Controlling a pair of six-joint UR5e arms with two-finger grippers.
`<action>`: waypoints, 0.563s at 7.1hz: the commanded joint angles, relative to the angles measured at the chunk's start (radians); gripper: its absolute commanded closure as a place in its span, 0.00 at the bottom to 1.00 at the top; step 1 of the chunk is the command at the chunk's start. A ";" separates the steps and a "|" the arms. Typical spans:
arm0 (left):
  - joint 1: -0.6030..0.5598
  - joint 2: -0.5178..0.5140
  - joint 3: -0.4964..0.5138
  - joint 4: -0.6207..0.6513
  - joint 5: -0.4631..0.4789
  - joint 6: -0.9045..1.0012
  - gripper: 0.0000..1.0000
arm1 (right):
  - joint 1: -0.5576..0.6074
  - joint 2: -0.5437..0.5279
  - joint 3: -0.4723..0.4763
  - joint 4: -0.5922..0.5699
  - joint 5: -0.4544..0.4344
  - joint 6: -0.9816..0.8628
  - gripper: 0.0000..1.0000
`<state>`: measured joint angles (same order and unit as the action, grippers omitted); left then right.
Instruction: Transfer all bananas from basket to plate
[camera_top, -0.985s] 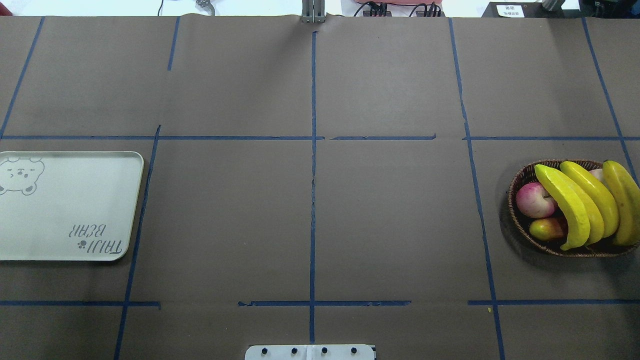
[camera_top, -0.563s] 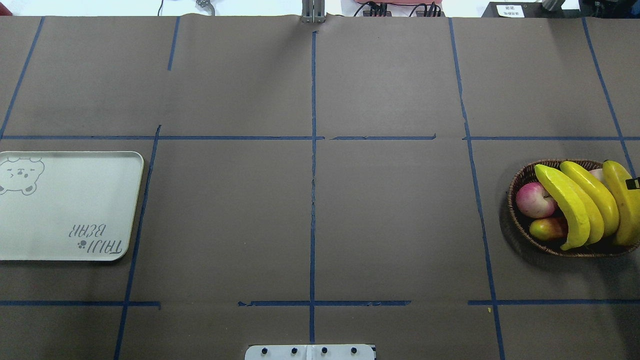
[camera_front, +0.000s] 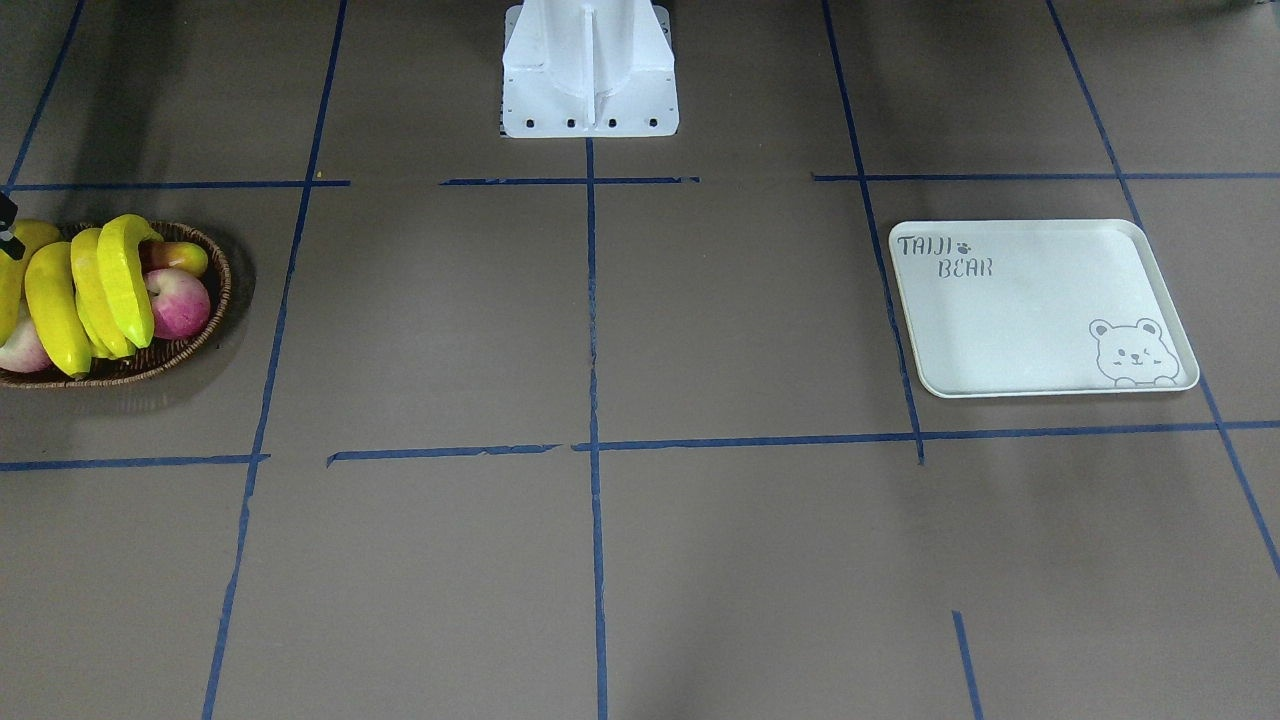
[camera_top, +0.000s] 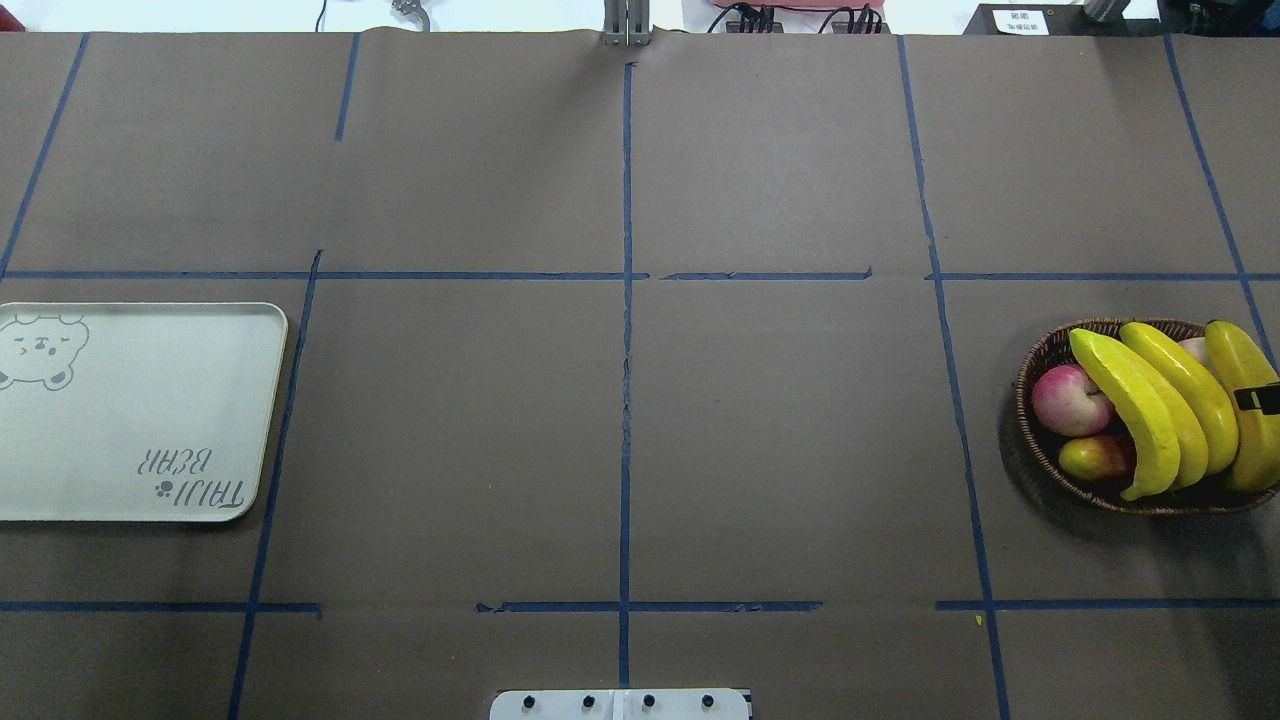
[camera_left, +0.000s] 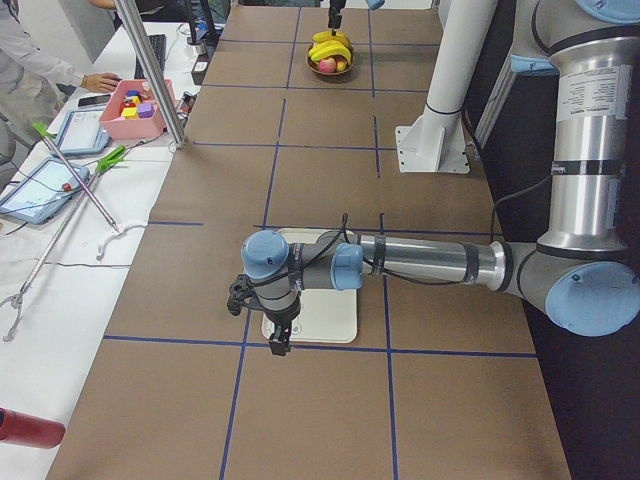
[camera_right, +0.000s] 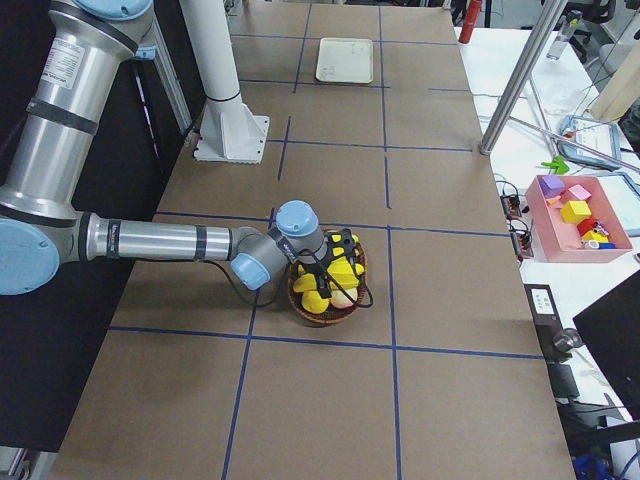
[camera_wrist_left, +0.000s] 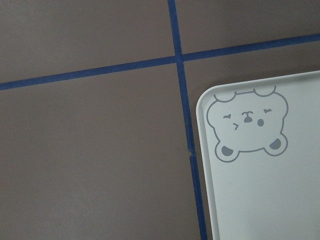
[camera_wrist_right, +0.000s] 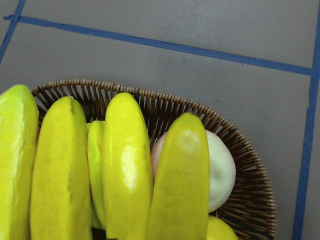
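Bananas (camera_top: 1150, 410): 4 visible, all in basket (camera_top: 1040, 445) at the table's (camera_top: 780, 450) right edge. Plate (camera_top: 150, 400), left edge: holds 0. Right gripper (camera_right: 322, 268) hangs over the bananas and left gripper (camera_left: 278, 338) over a plate corner; left is open, right mostly open; whether it is closing: cannot tell. Judged progress: 0 of 4 transferred.

Yellow bananas (camera_top: 1140, 415), dark brown woven basket (camera_top: 1045, 350), off-white plate (camera_top: 150, 400) bearing grey bear drawing (camera_top: 40, 350).

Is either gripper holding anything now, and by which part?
Nothing looks held. The right gripper hangs over the bananas lying in the basket; the left gripper is by the plate.
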<state>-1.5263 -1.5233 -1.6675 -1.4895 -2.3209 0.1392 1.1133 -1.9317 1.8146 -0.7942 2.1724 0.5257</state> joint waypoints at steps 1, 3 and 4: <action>0.000 0.000 0.000 0.000 0.000 0.000 0.00 | -0.055 -0.022 0.000 0.001 -0.046 -0.012 0.16; 0.000 0.000 0.002 0.000 0.000 -0.001 0.00 | -0.062 -0.041 0.000 0.000 -0.046 -0.015 0.46; 0.000 0.000 0.002 0.000 0.000 -0.001 0.00 | -0.061 -0.043 0.005 0.001 -0.045 -0.013 0.77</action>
<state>-1.5263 -1.5233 -1.6665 -1.4895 -2.3209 0.1386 1.0532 -1.9690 1.8161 -0.7937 2.1276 0.5122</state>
